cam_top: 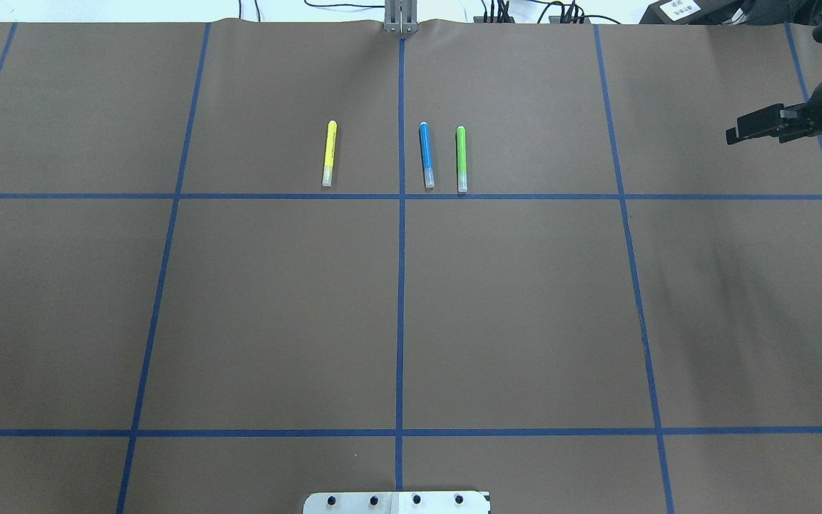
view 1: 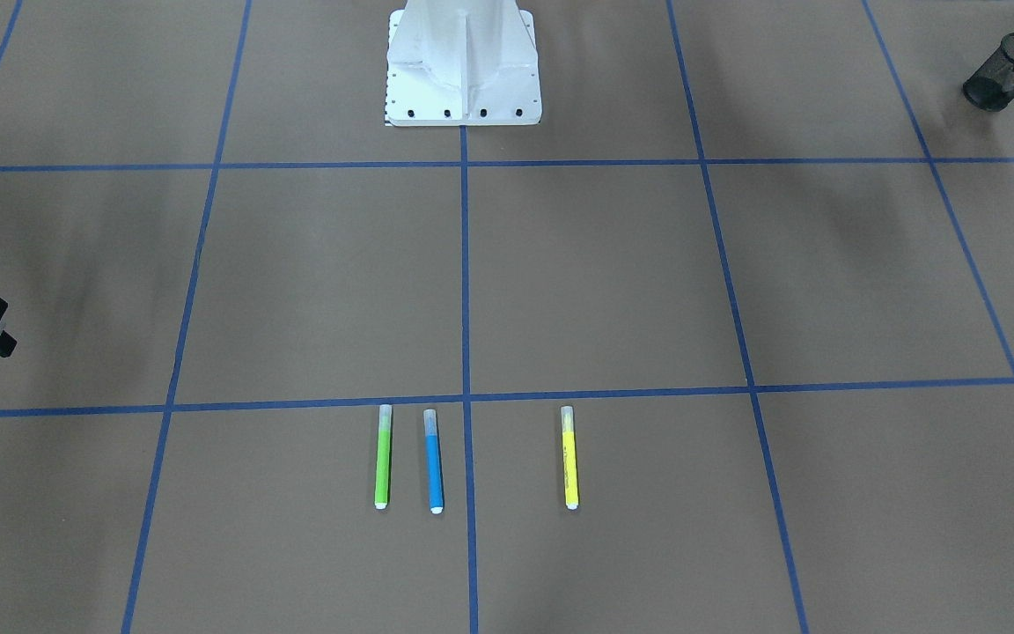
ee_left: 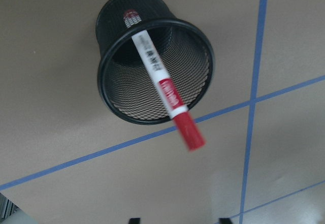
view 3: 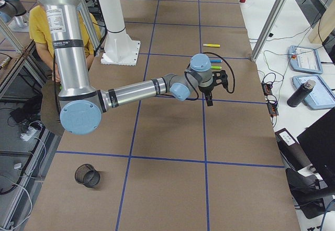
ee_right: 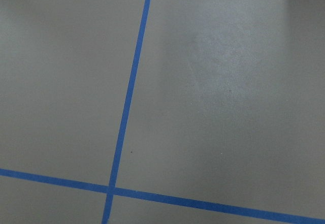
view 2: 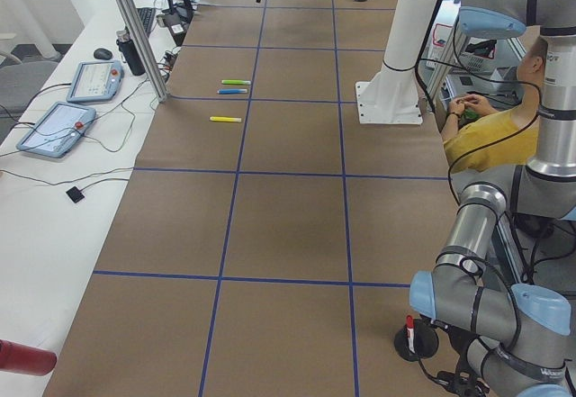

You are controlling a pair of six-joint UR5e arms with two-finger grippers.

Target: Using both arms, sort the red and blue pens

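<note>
You cannot read the red marker (ee_left: 162, 88) print. The left gripper (ee_left: 177, 221) stands apart, empty; right gripper (cam_top: 737, 133): cannot tell.

Counter (view 1: 613, 282), brown paper with blue tape grid (view 1: 465, 264), carries green marker (view 1: 383, 458), blue pen (view 1: 433, 460), yellow marker (view 1: 569, 458), parallel, well apart from right tool (cam_top: 733, 134); black mesh cup (ee_left: 195, 76) below left tool (ee_left: 177, 220).

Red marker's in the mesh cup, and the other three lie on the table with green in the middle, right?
No: the blue marker lies in the middle, between the yellow marker and the green marker, per the overhead view. The red marker is in the black mesh cup.
</note>
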